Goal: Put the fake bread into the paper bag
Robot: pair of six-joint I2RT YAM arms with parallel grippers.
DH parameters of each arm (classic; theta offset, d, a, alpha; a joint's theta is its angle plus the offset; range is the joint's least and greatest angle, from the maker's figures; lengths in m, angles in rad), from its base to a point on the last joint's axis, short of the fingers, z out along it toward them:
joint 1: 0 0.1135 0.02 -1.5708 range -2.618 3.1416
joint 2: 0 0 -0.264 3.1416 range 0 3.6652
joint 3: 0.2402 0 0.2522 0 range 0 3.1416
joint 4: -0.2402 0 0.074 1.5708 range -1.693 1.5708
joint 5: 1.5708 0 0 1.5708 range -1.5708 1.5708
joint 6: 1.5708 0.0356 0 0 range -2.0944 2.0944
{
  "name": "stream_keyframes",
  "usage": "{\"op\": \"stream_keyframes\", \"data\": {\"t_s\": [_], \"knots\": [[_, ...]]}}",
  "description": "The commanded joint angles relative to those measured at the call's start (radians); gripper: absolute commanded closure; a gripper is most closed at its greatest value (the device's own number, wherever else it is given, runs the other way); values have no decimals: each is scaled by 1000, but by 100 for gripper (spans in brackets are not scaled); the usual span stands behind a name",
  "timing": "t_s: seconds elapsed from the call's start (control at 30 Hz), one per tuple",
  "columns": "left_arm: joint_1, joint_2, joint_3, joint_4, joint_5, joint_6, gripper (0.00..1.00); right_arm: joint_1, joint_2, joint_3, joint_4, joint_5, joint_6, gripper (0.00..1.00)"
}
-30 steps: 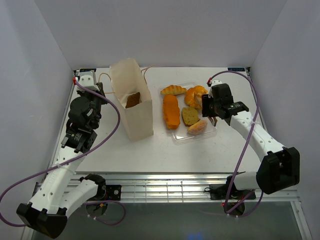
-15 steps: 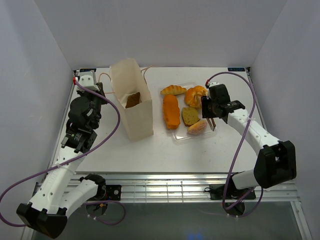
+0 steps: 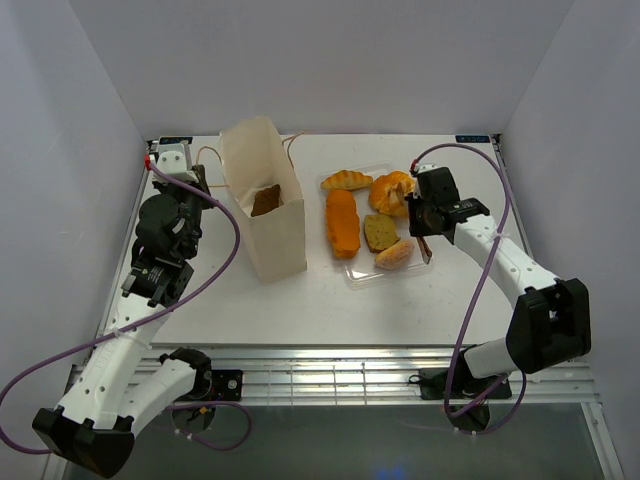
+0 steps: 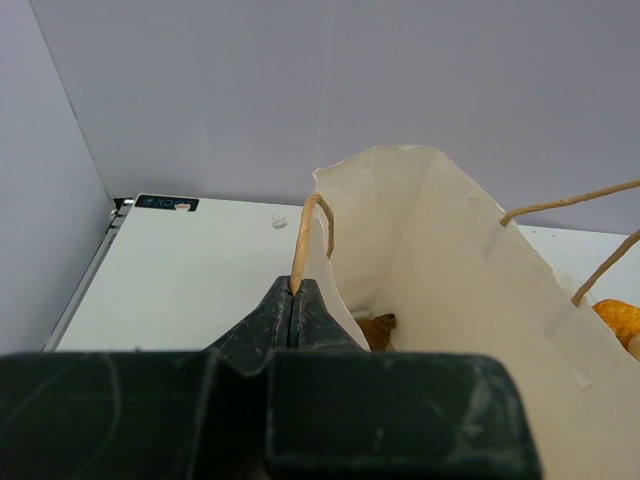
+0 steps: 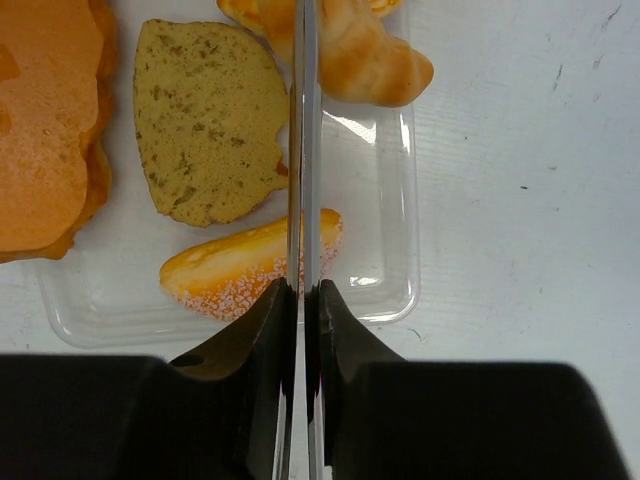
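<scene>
The paper bag [image 3: 268, 225] stands upright and open at the left, with a dark brown piece [image 3: 266, 199] inside. My left gripper [image 3: 197, 178] is shut on the bag's string handle [image 4: 300, 235], right at the bag's rim [image 4: 470, 300]. The rest of the fake bread lies on a clear tray [image 3: 365, 276]: an orange loaf [image 3: 341, 222], two croissants [image 3: 346, 180], a brownish slice [image 3: 380, 232] and a pinkish sugared bun [image 3: 396, 254]. My right gripper [image 3: 424, 236] hangs over the tray's right side, above the bun [image 5: 245, 265]. Its jaws are shut, with a pair of metal tongs squeezed between them.
The clear tray [image 5: 385, 240] sits right of the bag with a narrow gap between them. White walls close in the table at the back, left and right. The near table edge is a metal rail [image 3: 330, 365].
My right gripper has stayed over the tray's right side, and its jaws have come together. The left gripper and the bag have not moved.
</scene>
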Motion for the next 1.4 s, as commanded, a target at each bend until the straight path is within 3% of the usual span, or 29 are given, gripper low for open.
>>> {"op": "stream_keyframes", "data": {"t_s": [0.0, 0.07, 0.3, 0.57, 0.7, 0.93, 1.13, 1.37], "knots": [[4, -20, 8, -4, 3, -2, 100, 0, -10, 70, 1, -25, 2, 84], [4, -20, 7, -4, 1, -2, 100, 0, -10, 80, -7, -31, 2, 92], [4, -20, 5, -2, 0, -2, 100, 0, -52, 197, -74, -65, 3, 92], [4, -28, -1, 4, -3, -5, 100, 32, -155, 463, -114, -203, -9, 92], [4, -28, -2, 7, -3, -8, 100, 109, -145, 641, -116, -286, -12, 92], [4, -26, -2, 7, 0, -8, 100, 275, -77, 803, 7, -446, 2, 92], [4, -25, -2, 5, -3, -8, 100, 417, -1, 763, 67, -401, 6, 92], [4, -28, -2, 8, 10, -7, 100, 482, 20, 627, 146, -378, 23, 92]]}}
